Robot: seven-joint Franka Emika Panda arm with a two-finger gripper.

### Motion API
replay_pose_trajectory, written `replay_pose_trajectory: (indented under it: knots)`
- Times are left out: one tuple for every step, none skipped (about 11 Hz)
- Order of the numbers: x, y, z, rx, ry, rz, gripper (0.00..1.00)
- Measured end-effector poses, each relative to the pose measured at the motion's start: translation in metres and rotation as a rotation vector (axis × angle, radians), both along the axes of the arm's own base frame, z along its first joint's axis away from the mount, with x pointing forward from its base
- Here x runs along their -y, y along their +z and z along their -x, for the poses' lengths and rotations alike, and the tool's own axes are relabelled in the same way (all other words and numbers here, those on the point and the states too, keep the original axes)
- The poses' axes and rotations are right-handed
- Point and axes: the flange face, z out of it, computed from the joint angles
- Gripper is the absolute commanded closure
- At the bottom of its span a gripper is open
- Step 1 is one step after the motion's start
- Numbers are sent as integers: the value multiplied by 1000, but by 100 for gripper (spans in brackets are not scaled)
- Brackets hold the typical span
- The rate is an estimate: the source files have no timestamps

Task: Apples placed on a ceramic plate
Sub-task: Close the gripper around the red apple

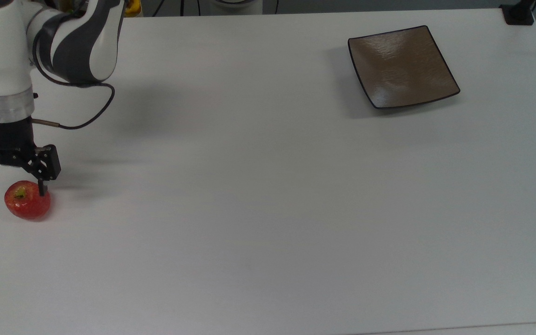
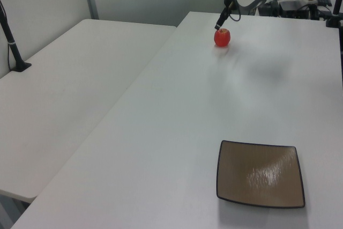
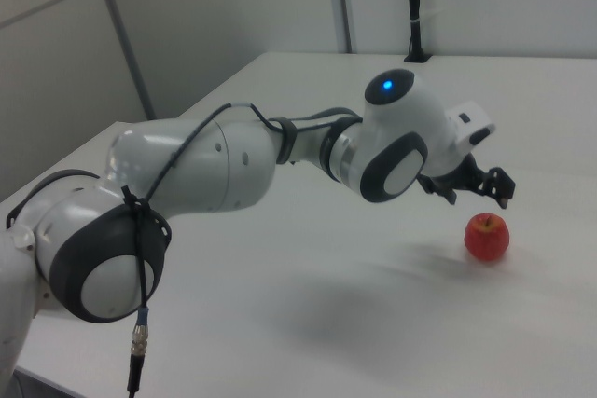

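The white table point(image 1: 268, 209) spreads across the whole scene, and a second white table point(image 2: 64, 95) sits alongside it on the left view's left. The white and grey arm point(image 3: 242, 160) reaches out over the main table, a thin black cable point(image 1: 92, 109) looping off its wrist. Over on the top view's upper right lies the ceramic plate point(image 1: 402, 66), square, glossy brown, dark-rimmed, flat on the table with nothing on it, and well apart from the action. Down at the top view's left edge the gripper point(image 1: 14, 186) hangs fingers-down with its jaws spread wide, gripping nothing. One fingertip overlaps the fruit's upper right edge in the top view; whether it actually touches is hard to say from here. In the right view the gripper point(image 3: 480, 191) sits just above and beside the fruit. And there is the apple point(image 1: 27, 200), small, red, yellow-green round the stem, resting on the table beside those fingers.
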Motion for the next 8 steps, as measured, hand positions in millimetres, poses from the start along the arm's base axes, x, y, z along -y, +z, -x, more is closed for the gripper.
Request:
replay_pose_trajectory:
  knots:
    - [4, -12, -1, 1, -8, -1, 0]
    - [8, -24, 0, -3, -15, -2, 0]
    - [11, -31, 0, -6, -20, -4, 0]
    - [11, -37, 0, -12, -22, -7, 0]
    - [10, -42, 0, -18, -22, -11, 0]
    - [9, -48, -1, -17, -21, -12, 0]
    - [9, -52, -2, -13, -24, -14, 0]
    - [8, -57, -2, -14, -28, -17, 0]
